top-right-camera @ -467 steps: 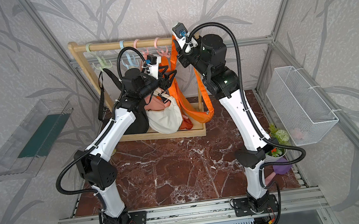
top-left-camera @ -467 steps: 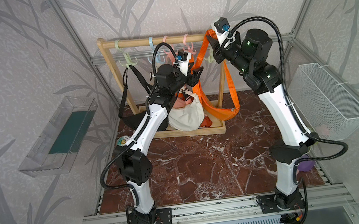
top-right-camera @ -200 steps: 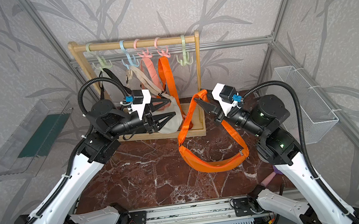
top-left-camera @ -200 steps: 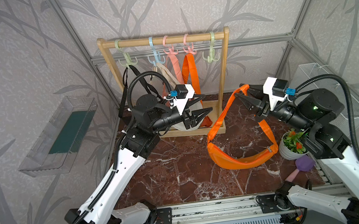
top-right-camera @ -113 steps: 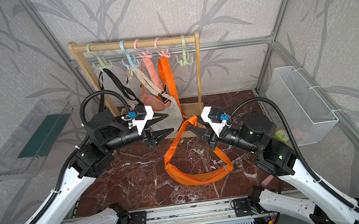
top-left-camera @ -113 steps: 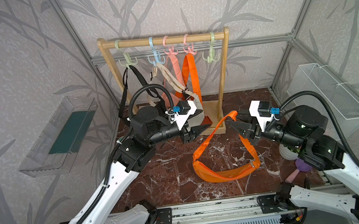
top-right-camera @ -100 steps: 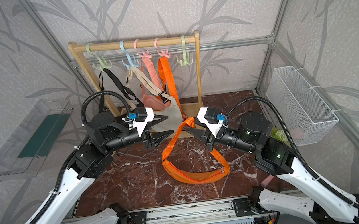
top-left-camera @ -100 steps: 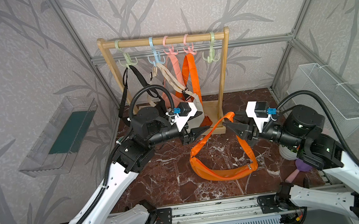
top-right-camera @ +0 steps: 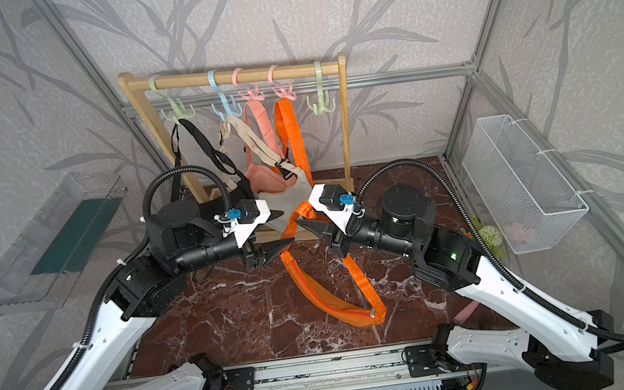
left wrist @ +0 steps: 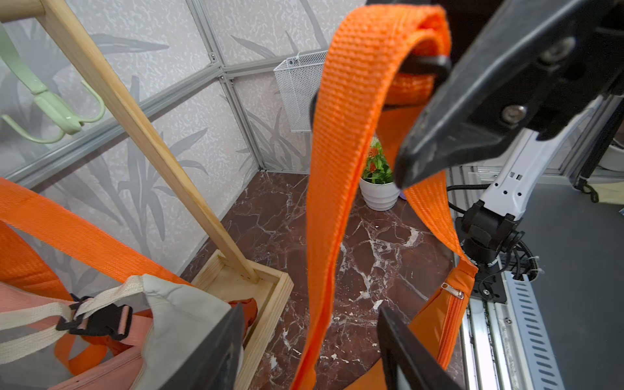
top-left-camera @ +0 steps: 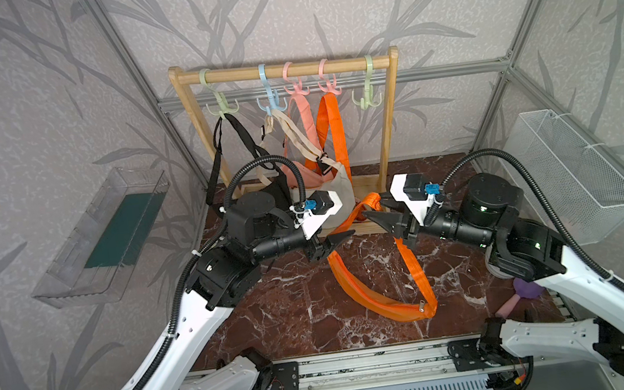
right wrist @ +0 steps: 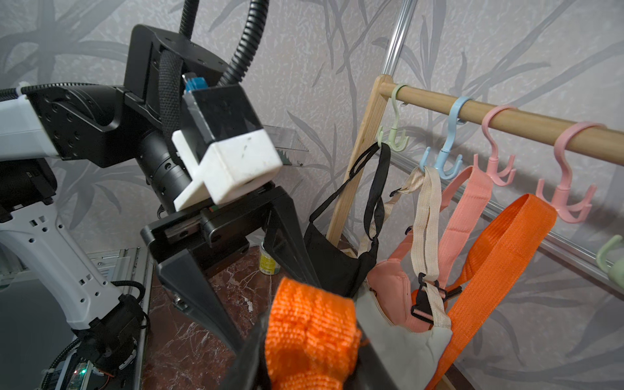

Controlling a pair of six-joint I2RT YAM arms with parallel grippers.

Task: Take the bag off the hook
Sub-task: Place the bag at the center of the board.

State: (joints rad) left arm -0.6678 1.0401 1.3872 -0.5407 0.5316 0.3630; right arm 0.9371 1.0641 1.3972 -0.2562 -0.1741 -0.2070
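Over the middle of the marble bench [top-left-camera: 276, 309], toward its back edge, your right gripper [top-left-camera: 373, 206] is clamped on the orange bag [top-left-camera: 388, 304] by the top fold of its strap [top-left-camera: 411, 256]. The strap is a flat ribbed webbing that drops in a long loop to the smooth, curved pouch nearer the front edge; you cannot tell whether the pouch touches the marble. Your left gripper [top-left-camera: 338, 241] faces it from the other side, jaws spread wide and holding nothing, tips just beside the strap. At the back edge stands the wooden rack [top-left-camera: 279, 71], a round pole with curled plastic hooks carrying a black bag [right wrist: 334, 260], a cream bag [right wrist: 398, 334], a pink bag [right wrist: 388, 280] and a second orange strap [top-left-camera: 328, 129] on a pink hook [top-left-camera: 329, 84]. Only the right wrist view shows you the webbing bunched thick between the right fingers [right wrist: 248, 364]. The left wrist view gives you the coarse weave close up, plus a white ribbed pot [left wrist: 380, 196] just right of centre.
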